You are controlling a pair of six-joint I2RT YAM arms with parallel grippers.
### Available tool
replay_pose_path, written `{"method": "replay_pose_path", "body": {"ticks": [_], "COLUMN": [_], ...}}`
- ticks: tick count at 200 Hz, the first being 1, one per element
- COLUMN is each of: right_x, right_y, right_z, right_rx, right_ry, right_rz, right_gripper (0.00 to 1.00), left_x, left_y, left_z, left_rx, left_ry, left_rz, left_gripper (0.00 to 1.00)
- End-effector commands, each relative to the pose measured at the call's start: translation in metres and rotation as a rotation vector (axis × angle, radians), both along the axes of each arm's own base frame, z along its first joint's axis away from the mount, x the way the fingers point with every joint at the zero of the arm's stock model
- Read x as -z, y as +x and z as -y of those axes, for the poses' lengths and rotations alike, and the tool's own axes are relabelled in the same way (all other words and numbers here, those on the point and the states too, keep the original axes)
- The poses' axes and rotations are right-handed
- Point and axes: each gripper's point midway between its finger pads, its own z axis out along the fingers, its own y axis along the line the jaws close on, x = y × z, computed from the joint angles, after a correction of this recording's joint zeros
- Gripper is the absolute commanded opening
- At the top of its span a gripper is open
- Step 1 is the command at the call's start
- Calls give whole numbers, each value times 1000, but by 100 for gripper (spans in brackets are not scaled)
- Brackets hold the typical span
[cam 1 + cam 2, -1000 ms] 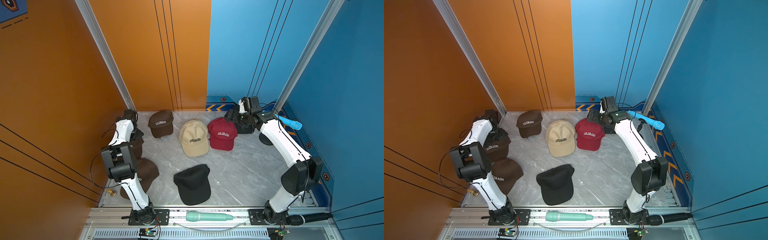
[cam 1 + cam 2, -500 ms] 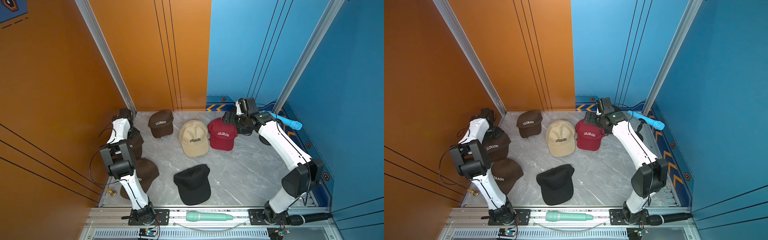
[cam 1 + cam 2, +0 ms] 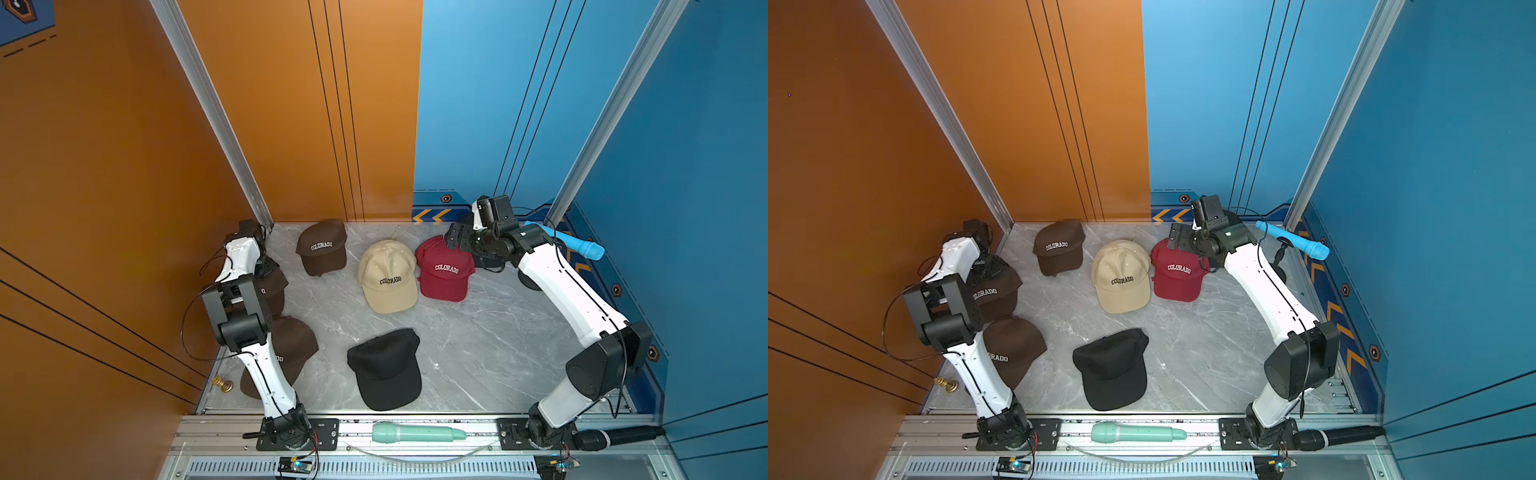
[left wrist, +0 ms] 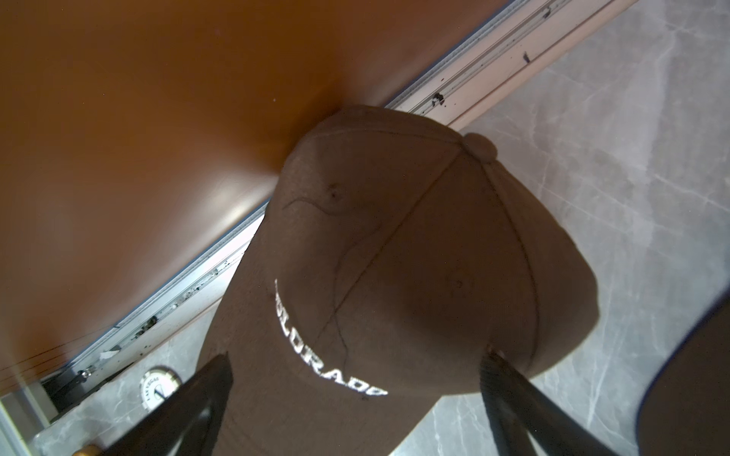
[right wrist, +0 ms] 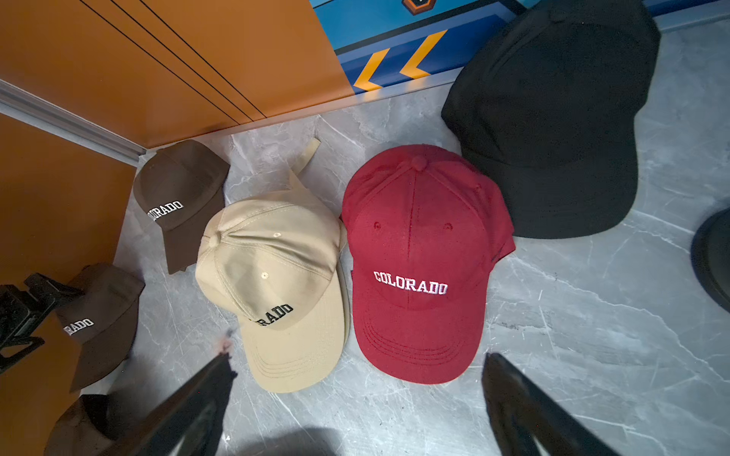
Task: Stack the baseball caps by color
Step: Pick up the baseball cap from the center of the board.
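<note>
Loosely scattered caps, both grippers spread

Soft fabric caps with stitched panels, top buttons and curved, row-stitched brims lie on the grey, marble-veined table [image 3: 498, 332]. Along the back sit the back brown cap [image 3: 322, 247], a beige cap [image 3: 388, 276] and a red cap [image 3: 444, 268]. The beige and red caps touch side by side, and a second brim edge seems to show under the beige one. The front black cap [image 3: 386, 368] lies alone near the front edge. A second black cap [image 5: 553, 118] rests by the back wall, just beside the red cap. On the left, the wall-side brown cap [image 4: 395, 256] is pressed against the orange wall [image 4: 138, 138] and its aluminium track [image 4: 493, 59]. The front brown cap [image 3: 297, 345] lies partly behind the left arm [image 3: 257, 365].

The left gripper [image 4: 355, 414] has its jaws spread wide, straddling the wall-side brown cap's front; whether they touch it cannot be told. The right gripper [image 5: 355, 418] is likewise spread and holds nothing, hovering above the red cap.

Bare marble runs between the front black cap and the right arm [image 3: 569, 291].

"COLORADO" is embroidered in block letters, white on the brown and red caps and black on the beige. Both black caps are plain.
</note>
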Motion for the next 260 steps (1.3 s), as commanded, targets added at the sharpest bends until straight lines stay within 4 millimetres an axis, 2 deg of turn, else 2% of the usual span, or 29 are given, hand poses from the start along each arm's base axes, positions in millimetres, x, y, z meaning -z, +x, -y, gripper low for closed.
{"method": "replay_pose_path", "body": {"ticks": [1,23,26,49,82,113,136,158,169,201,228,260], "right_x": [-15,-15,-14,-12,-10,-9,-10,-10,-9,-8,-6,-6], "right_y": [-8,-9,-10,-13,-18,-21,-24,-27,-27,-29,-29,-28], "right_z": [7,10,11,16,22,25,27,29,29,29,28,28], "right_rx": [31,38,40,50,61,67,66,64,64,61,62,65], "right_ry": [-9,-21,-23,-31,-39,-39,-40,-38,-39,-31,-22,-16], "right_rz": [14,17,15,13,8,8,10,9,9,10,11,13], "right_gripper": [100,100,100,100,100,100,100,100,100,100,100,100], "left_x": [17,19,19,22,23,22,15,-1,-10,-28,-29,-28], "left_y": [-2,-1,-1,-2,-3,-4,-4,-4,-6,-13,-19,-22], "left_z": [3,7,7,11,18,26,34,40,40,31,25,19], "left_rx": [-7,7,9,24,38,53,71,90,94,99,94,95], "left_ry": [-37,-36,-34,-26,-28,-22,-14,11,24,56,48,50], "left_rz": [-34,-45,-47,-62,-72,-77,-70,-45,-32,-15,-15,-27], "left_gripper": [93,88,83,67,29,0,0,9,16,23,46,84]}}
